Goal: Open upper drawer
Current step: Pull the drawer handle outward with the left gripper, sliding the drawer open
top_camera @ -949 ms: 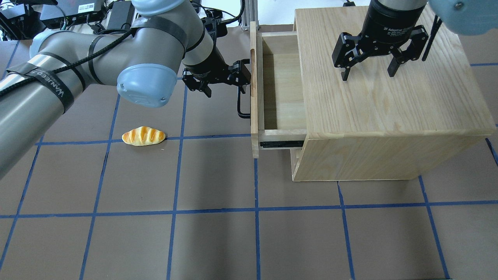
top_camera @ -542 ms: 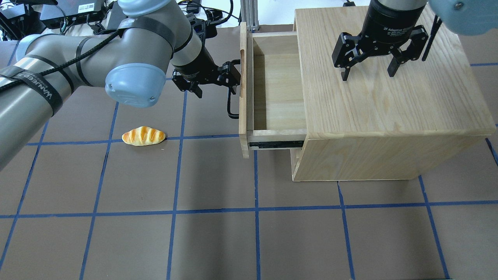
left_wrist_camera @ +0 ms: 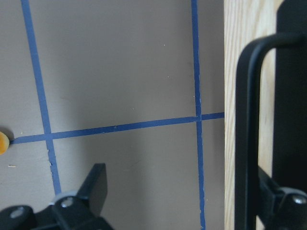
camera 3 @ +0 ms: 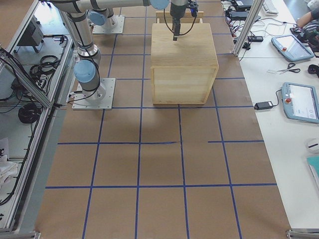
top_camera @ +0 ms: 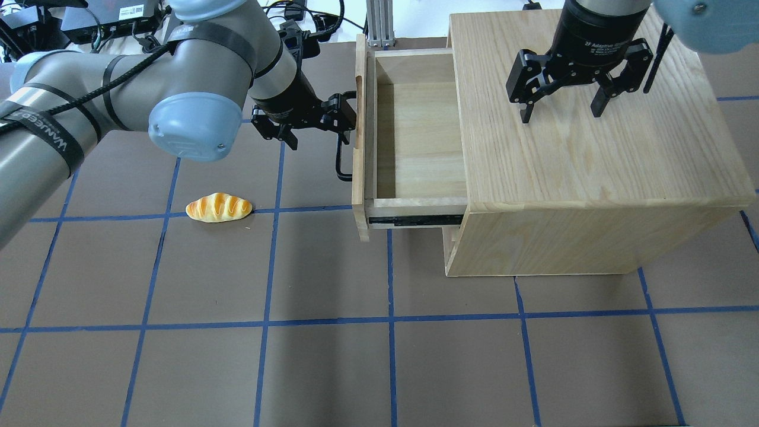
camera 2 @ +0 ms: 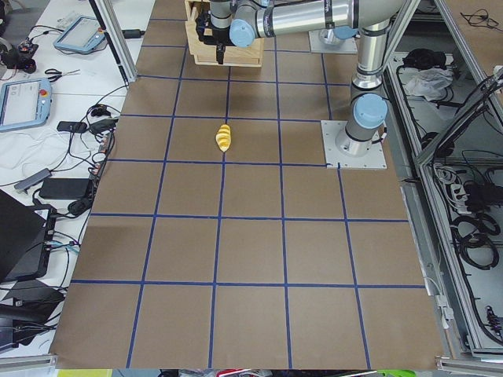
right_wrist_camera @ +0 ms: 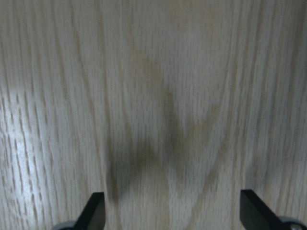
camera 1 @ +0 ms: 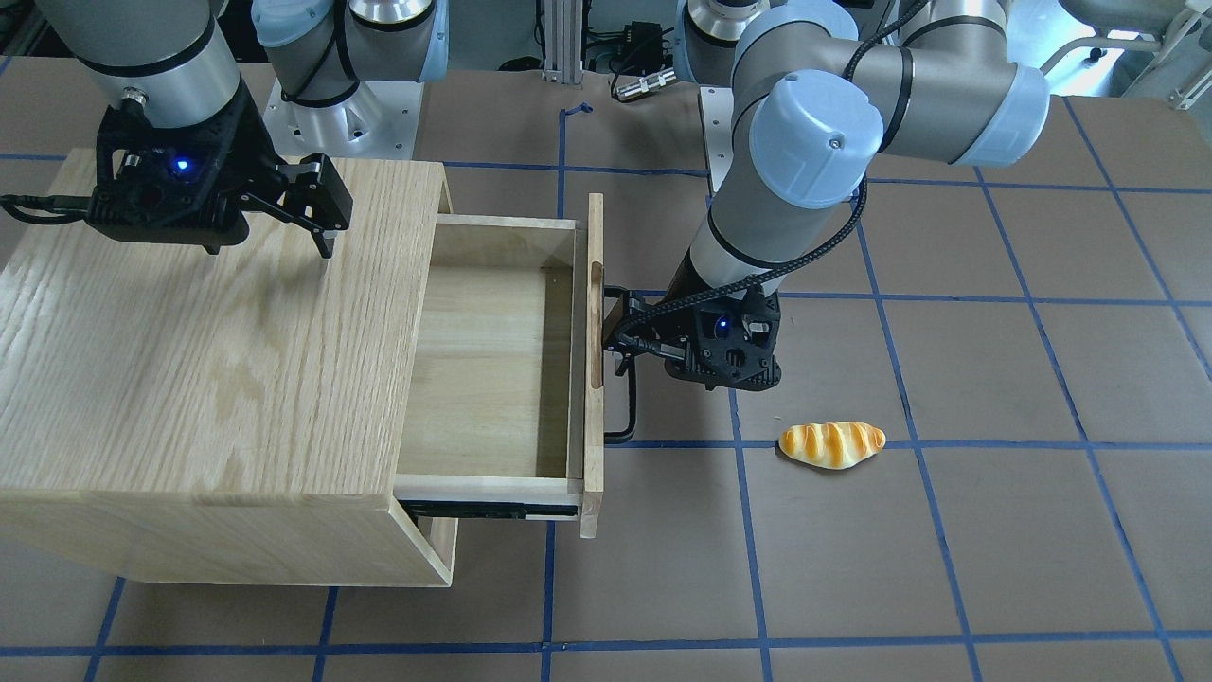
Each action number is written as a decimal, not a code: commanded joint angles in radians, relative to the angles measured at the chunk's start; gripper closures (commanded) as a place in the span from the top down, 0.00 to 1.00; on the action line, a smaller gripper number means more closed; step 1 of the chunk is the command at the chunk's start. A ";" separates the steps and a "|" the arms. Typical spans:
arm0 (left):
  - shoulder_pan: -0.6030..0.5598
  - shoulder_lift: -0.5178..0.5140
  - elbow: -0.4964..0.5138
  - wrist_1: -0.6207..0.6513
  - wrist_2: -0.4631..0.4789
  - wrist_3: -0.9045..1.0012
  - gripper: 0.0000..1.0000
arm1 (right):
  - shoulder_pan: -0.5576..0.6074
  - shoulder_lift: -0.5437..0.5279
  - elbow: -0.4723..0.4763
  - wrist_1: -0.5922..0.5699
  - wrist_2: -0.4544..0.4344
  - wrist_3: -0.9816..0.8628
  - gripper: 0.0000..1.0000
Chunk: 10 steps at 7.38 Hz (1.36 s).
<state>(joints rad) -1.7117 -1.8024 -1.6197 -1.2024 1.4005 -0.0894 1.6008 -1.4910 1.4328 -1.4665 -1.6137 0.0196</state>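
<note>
The upper drawer (top_camera: 418, 136) now stands further out of the cabinet (top_camera: 593, 166) than it did half a second ago. Its front panel (top_camera: 359, 148) has slid leftward, away from the cabinet's left side. More of the bare light-wood floor shows, and a longer run of the black slide rail (top_camera: 415, 220) shows along the drawer's near side.

The left end effector (top_camera: 319, 127) has drawn back to the left with the drawer. Its jaws are spread wide and clamp nothing. The wrist view shows one finger (left_wrist_camera: 290, 120) tucked between the black bar handle (top_camera: 339, 163) and the front panel, hooked behind the bar. The other finger (left_wrist_camera: 93, 187) hangs free over the tabletop (top_camera: 326, 367).

The right end effector (top_camera: 560, 110) has not moved. It hangs over the far part of the cabinet's top with its jaws wide apart, holding nothing. Whether its tips touch the wood cannot be told.

The bread roll (top_camera: 219, 207) lies where it lay, on a blue tape line on the tabletop, left of the drawer and well apart from it.
</note>
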 commanded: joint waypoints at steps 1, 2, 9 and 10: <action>0.007 0.012 0.000 -0.012 0.005 0.007 1.00 | -0.001 0.000 0.000 0.000 0.000 -0.001 1.00; 0.007 0.018 0.001 -0.022 0.005 0.007 1.00 | 0.001 0.000 0.000 0.000 0.000 0.000 1.00; 0.038 0.116 0.023 -0.185 0.038 0.081 1.00 | 0.001 0.000 0.000 0.000 0.000 0.000 1.00; 0.070 0.156 0.026 -0.254 0.041 0.144 1.00 | 0.001 0.000 0.000 0.000 0.000 -0.001 1.00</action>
<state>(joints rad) -1.6737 -1.6975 -1.5984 -1.3722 1.4349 -0.0109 1.6010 -1.4911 1.4328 -1.4665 -1.6138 0.0196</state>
